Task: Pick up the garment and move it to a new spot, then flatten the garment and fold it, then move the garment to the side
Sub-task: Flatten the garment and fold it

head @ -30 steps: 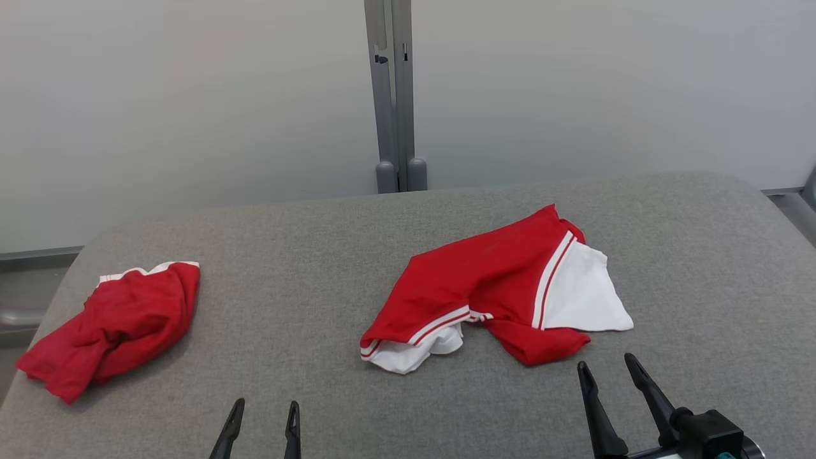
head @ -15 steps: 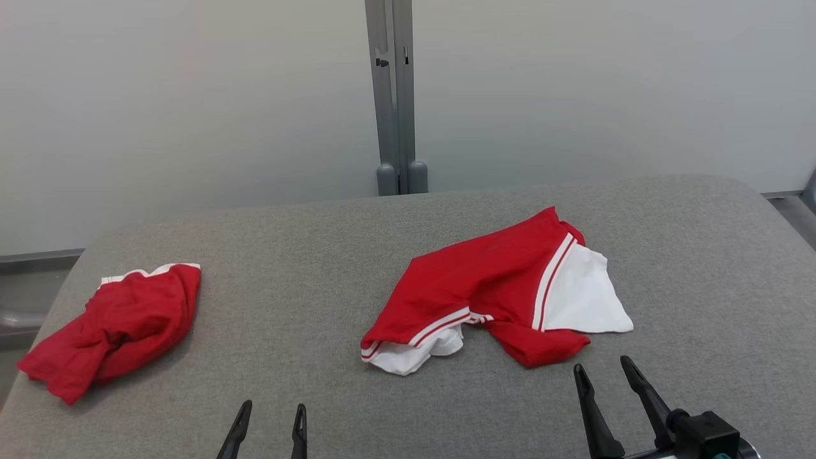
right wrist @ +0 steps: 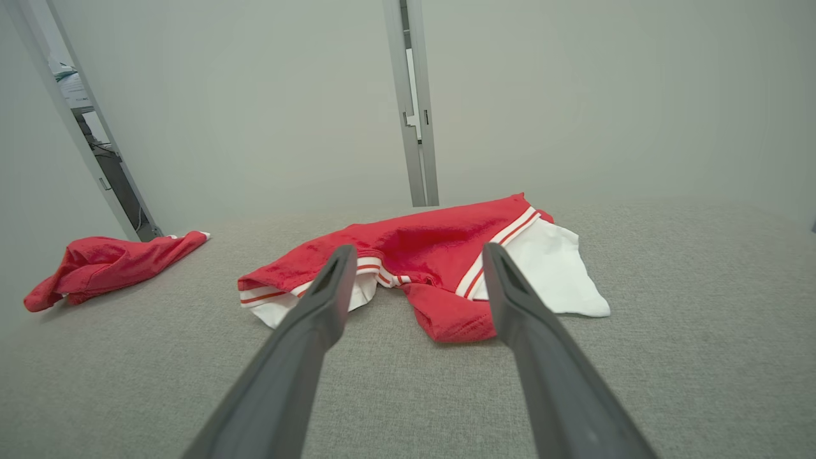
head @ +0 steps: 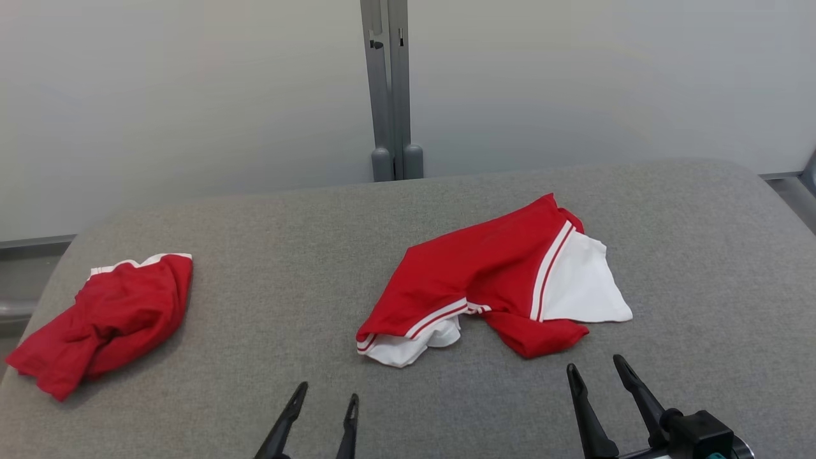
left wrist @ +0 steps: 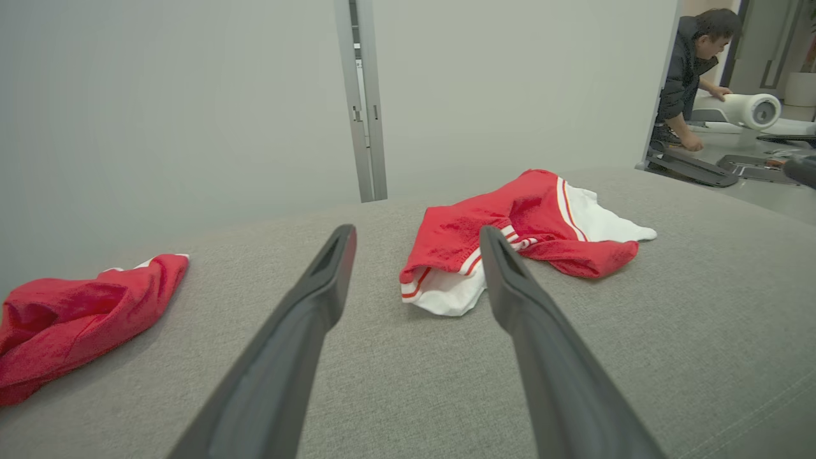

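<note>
Nothing of the task looked done yet. The garment [head: 491,280] lay loose on the table [head: 268,255], ungripped, so the pick-up, the move to a new spot, the flattening, the fold and the shift to the side all seemed still ahead.

In the head view the garment sat a little right of the table's middle, at about 2 o'clock from the left gripper [head: 327,391] and about 10 o'clock from the right gripper [head: 595,363]. Both grippers hung over the near edge of the table with fingers spread apart and nothing between them. Neither touched the cloth, and the right one was the nearer.

The garment was red with white panels and red-and-white striped trim. It was rumpled rather than spread. A white panel stuck out at its 3 o'clock side, a white layer peeked from under the striped hem at 7 o'clock, and a red flap was bunched at 5 o'clock. The top surface was fairly smooth, but the layers overlapped unevenly, so it would likely need opening out before any fold.

A second red garment [head: 102,319] lay crumpled well apart, at about 10 o'clock from the left gripper. Judging by where the grippers pointed, the middle one was the target.
</note>
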